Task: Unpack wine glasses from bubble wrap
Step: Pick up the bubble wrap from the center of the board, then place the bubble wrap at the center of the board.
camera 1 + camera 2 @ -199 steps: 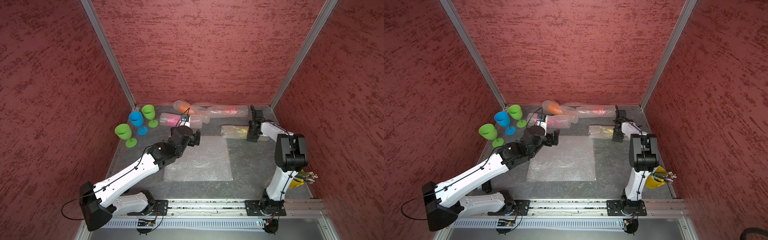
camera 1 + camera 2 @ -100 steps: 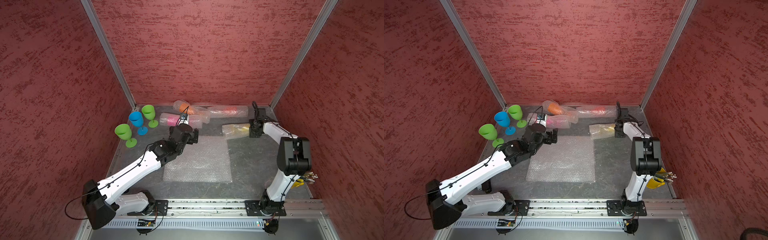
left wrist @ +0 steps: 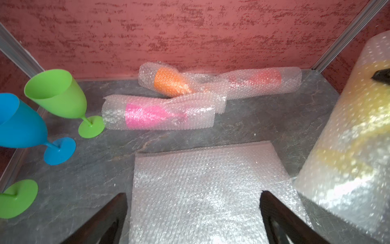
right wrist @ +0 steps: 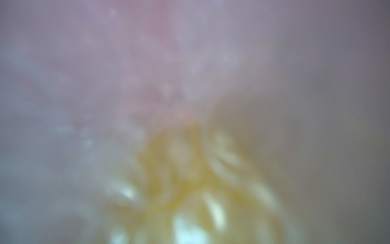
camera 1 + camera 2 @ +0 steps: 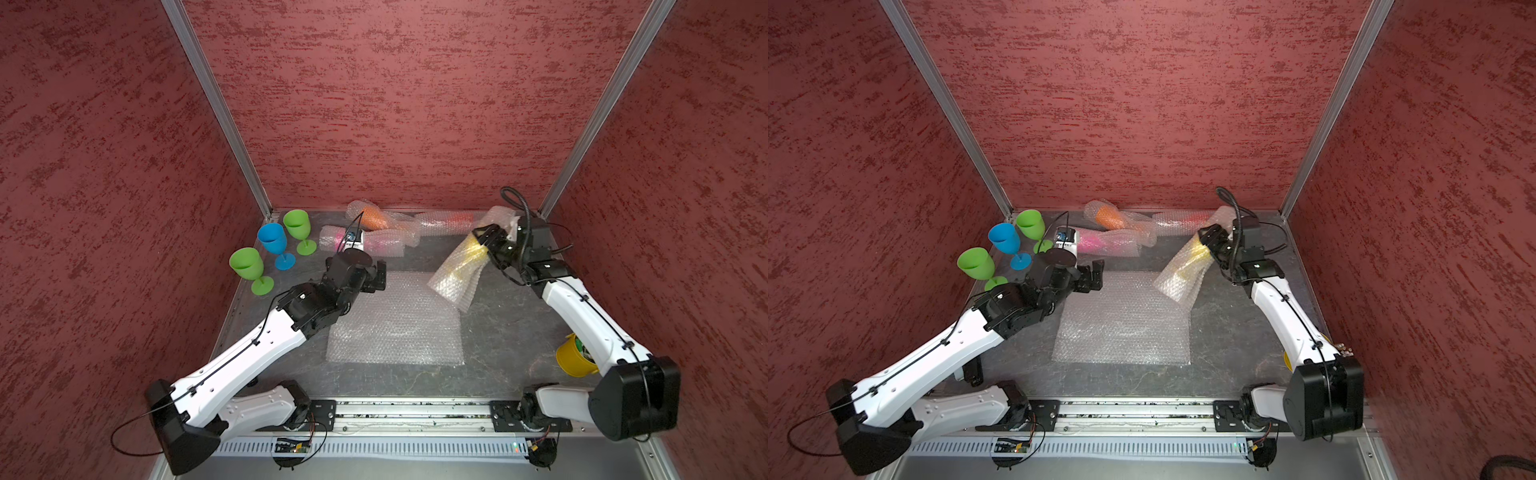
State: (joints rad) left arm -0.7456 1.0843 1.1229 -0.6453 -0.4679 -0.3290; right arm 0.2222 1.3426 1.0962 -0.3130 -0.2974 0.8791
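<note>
Holding the yellow-goblet roll [image 5: 459, 268] by its upper end, my right gripper [image 5: 482, 240] is clenched on the bubble wrap; the roll hangs tilted, its lower end over the flat sheet [image 5: 395, 328], touching or not I cannot tell; my left gripper [image 5: 377, 277] hovers released near that sheet's far edge; two green goblets [image 5: 246, 264] and a blue goblet [image 5: 272, 239] stand bare; I judge this the fourth unwrapping; next the right gripper should lay the roll down on the flat sheet, without dropping the goblet.
</note>
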